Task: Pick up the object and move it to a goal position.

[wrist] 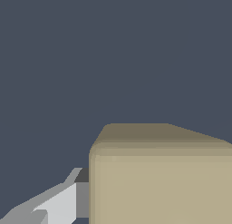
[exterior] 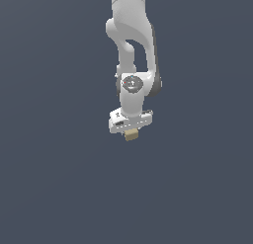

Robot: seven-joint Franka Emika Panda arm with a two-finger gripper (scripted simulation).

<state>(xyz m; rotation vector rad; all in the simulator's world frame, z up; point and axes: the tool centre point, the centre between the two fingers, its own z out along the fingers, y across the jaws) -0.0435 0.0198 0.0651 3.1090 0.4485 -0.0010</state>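
The object [exterior: 131, 135] is a small tan block, seen just under the white hand of the arm in the middle of the exterior view. My gripper [exterior: 131, 134] is shut on it, and the fingers themselves are mostly hidden by the hand and the block. In the wrist view the object [wrist: 161, 177] fills the near corner as a large beige block, with one grey-white finger [wrist: 59, 205] pressed against its side. The other finger is out of that picture.
A plain dark blue-grey surface [exterior: 59, 188] fills the rest of both views. The white arm [exterior: 131, 40] comes down from the top of the exterior view. No goal marker shows.
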